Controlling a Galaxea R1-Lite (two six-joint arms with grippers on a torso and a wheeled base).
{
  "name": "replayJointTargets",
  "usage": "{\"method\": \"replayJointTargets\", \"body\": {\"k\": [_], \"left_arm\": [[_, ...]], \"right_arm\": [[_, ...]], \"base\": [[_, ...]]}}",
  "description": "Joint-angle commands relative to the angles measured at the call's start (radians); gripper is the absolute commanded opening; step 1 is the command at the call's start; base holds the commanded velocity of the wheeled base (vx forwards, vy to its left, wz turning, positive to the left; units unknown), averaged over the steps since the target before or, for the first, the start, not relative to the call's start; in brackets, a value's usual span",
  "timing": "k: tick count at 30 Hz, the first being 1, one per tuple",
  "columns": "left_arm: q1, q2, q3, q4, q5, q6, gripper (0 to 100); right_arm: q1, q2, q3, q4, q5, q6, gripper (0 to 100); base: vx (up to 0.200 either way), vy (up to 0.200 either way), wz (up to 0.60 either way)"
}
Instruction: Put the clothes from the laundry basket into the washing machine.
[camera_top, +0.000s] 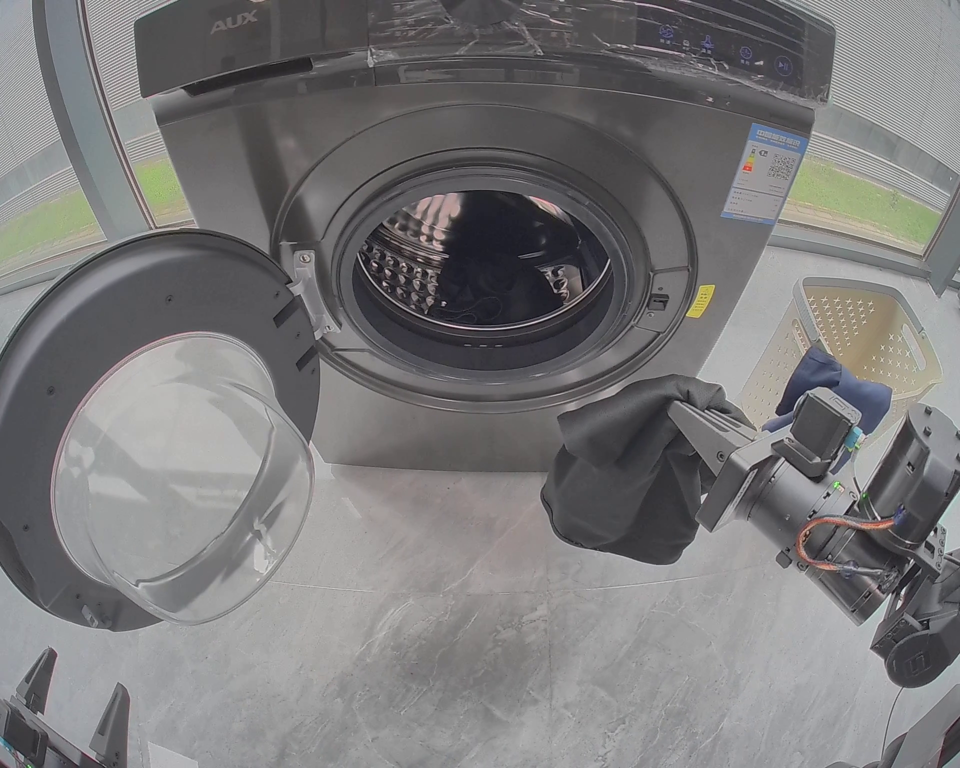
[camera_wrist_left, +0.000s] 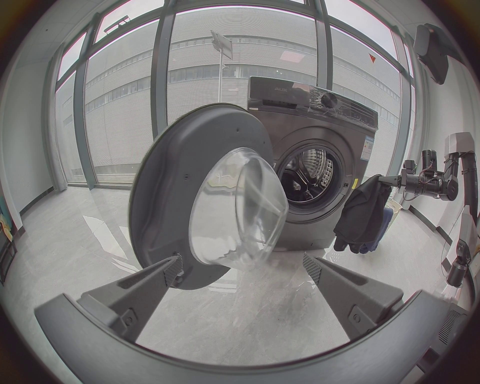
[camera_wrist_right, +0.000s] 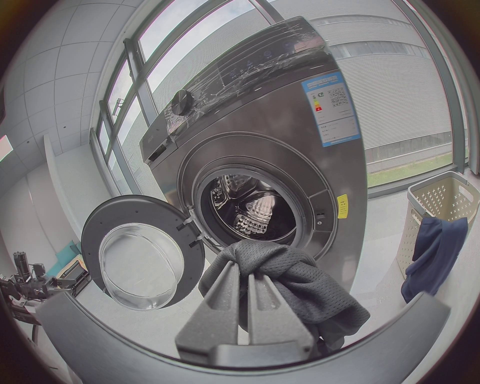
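Note:
My right gripper (camera_top: 695, 405) is shut on a dark grey mesh garment (camera_top: 625, 470), which hangs above the floor, in front of and below the right side of the washing machine's (camera_top: 480, 230) open porthole. In the right wrist view the garment (camera_wrist_right: 295, 280) drapes over the closed fingers (camera_wrist_right: 227, 305). Dark clothing lies inside the drum (camera_top: 490, 260). The beige laundry basket (camera_top: 865, 335) stands to the machine's right with a navy garment (camera_top: 840, 385) hanging over its rim. My left gripper (camera_wrist_left: 242, 267) is open and holds nothing, low at the left, in front of the door.
The round machine door (camera_top: 160, 430) with its clear bowl window is swung wide open to the left. Grey tiled floor (camera_top: 450, 620) spreads in front of the machine. Windows run behind the machine.

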Motion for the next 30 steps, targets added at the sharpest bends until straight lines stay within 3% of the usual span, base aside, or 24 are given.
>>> {"method": "replayJointTargets", "body": {"k": [1, 17, 20, 23, 30], "left_arm": [[0.001, -0.017, 0.016, 0.0, 0.0, -0.001, 100], [0.001, -0.018, 0.015, 0.0, 0.0, 0.007, 100], [0.001, -0.017, 0.015, 0.0, 0.0, 0.009, 100], [0.001, -0.018, 0.015, -0.002, 0.0, 0.012, 100], [0.002, -0.018, 0.018, -0.005, -0.005, 0.036, 100]], "right_arm": [[0.0, 0.002, 0.0, 0.0, 0.0, 0.0, 0], [0.017, 0.025, -0.023, 0.0, 0.009, 0.003, 0], [0.022, 0.043, -0.032, -0.002, 0.009, 0.003, 0], [0.039, 0.066, -0.06, -0.011, 0.009, 0.004, 0], [0.085, 0.124, -0.16, -0.011, 0.006, 0.003, 0]], "base": [[0.0, 0.0, 0.0], [0.0, 0.0, 0.0], [0.0, -0.2, 0.0], [0.0, -0.2, 0.0], [0.0, 0.0, 0.0]]}}
